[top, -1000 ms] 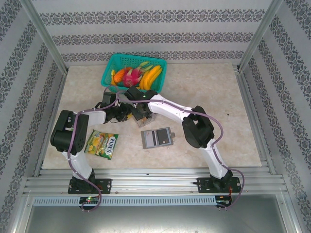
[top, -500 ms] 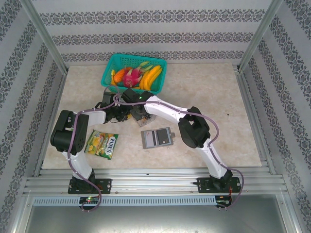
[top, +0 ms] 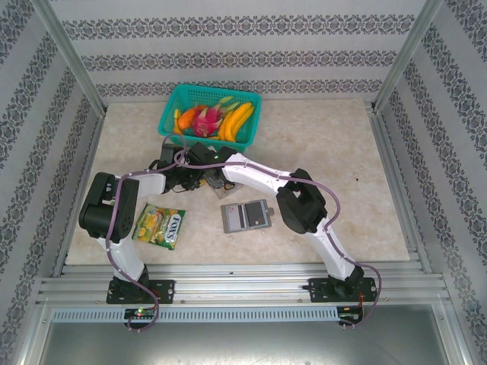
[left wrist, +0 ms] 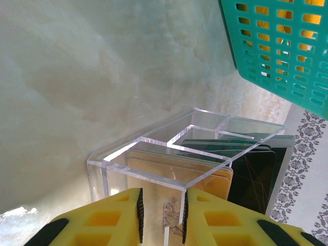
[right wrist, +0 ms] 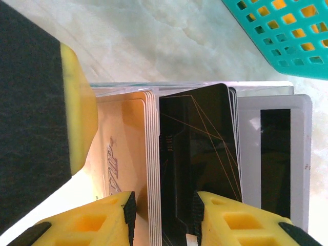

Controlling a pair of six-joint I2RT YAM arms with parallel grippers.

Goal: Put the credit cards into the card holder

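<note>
The credit cards stand upright in a clear acrylic box (left wrist: 148, 148): a tan-orange stack (right wrist: 120, 148), dark cards (right wrist: 197, 143) and a white card with a dark stripe (right wrist: 251, 154). My left gripper (left wrist: 161, 197) is shut on the box's end wall, with tan cards (left wrist: 205, 179) behind the acrylic. My right gripper (right wrist: 165, 202) is open over the cards; its pads straddle the tan stack's edges and a dark card, with a small gap on the tan side. The card holder (top: 246, 215), a flat grey wallet, lies open on the table, apart from both grippers.
A teal basket (top: 209, 114) of fruit stands just behind the box and close to both wrists (right wrist: 287, 36). A green-yellow snack packet (top: 160, 226) lies at the front left. Metal rails line the table's edges.
My right arm has swung left and settled over the box, and its jaws have narrowed around the cards. The left arm and the box have stayed put.
</note>
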